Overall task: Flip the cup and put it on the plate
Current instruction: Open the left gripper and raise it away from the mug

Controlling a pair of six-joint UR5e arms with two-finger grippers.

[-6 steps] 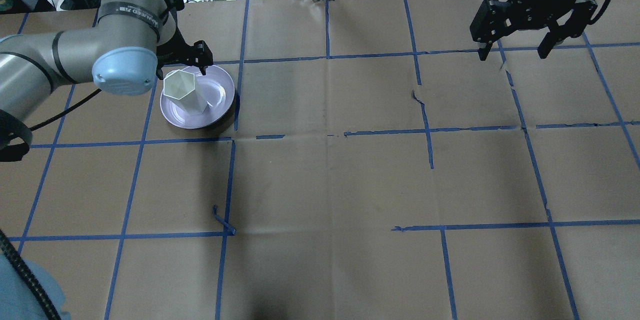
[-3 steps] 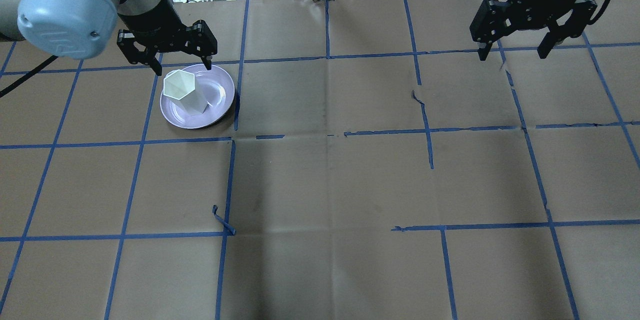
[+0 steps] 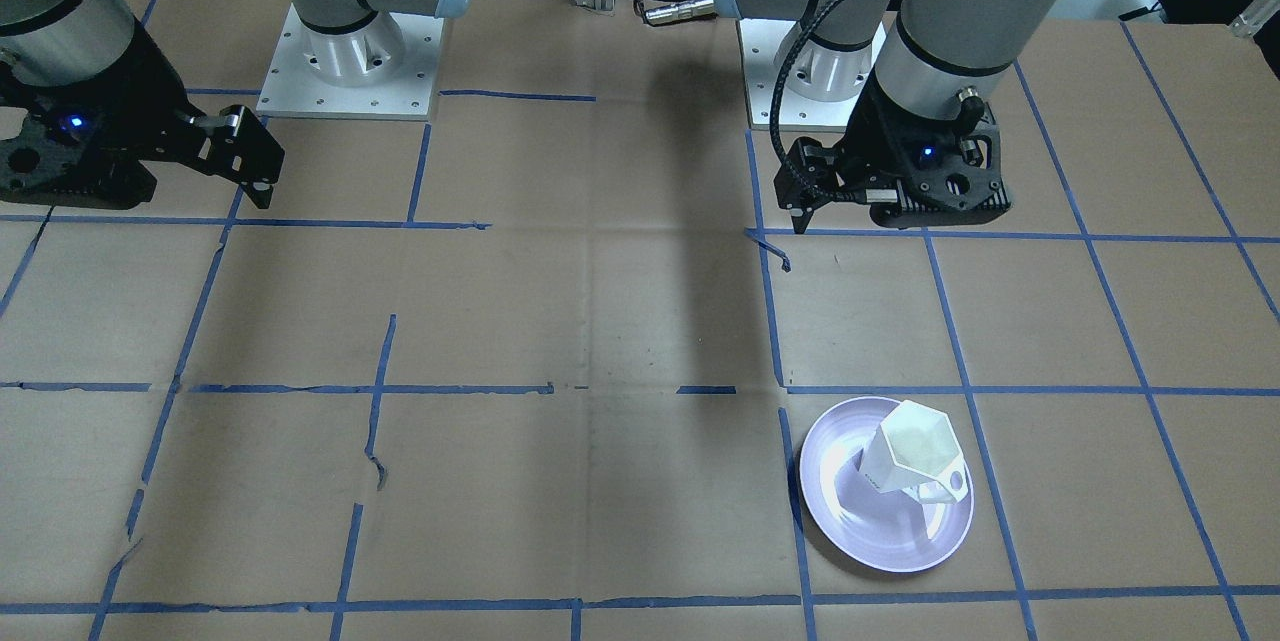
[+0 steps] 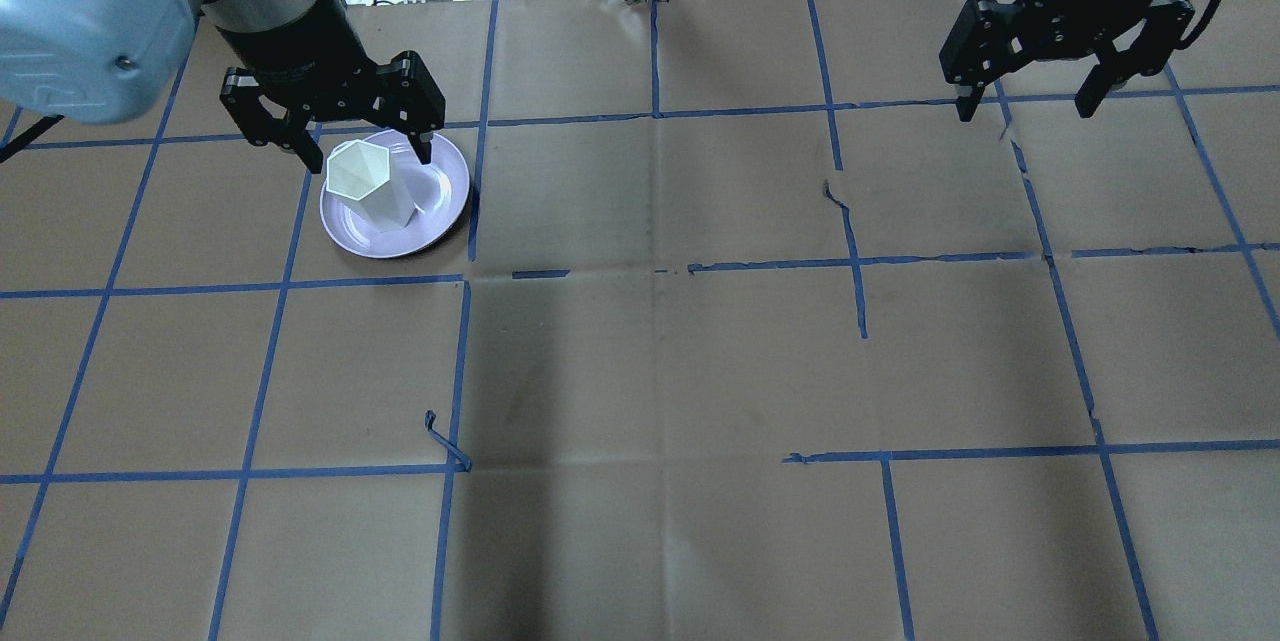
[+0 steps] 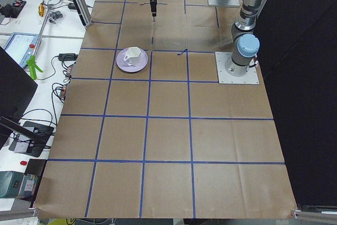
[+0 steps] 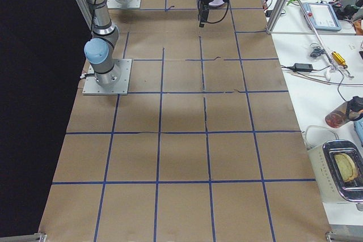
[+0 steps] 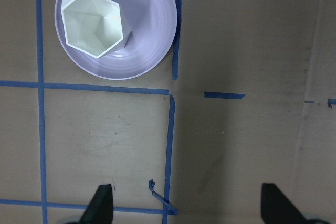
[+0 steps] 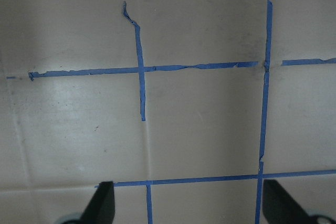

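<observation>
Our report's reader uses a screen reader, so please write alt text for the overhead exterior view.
A white hexagonal cup stands mouth-up on a lavender plate at far left, with the left claw open and raised clear of it. The right claw hangs open at far right over the brown paper.

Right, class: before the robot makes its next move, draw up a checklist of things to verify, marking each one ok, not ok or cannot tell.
1. The white faceted cup stands with its mouth up: ok.
2. The cup rests on the lavender plate, inside its rim: ok.
3. The cup's base sits flat on the plate: cannot tell, the cup's own body hides it.
4. The left gripper is open, empty and apart from the cup: ok.
5. The right gripper is open, empty and far from the plate: ok.
</observation>
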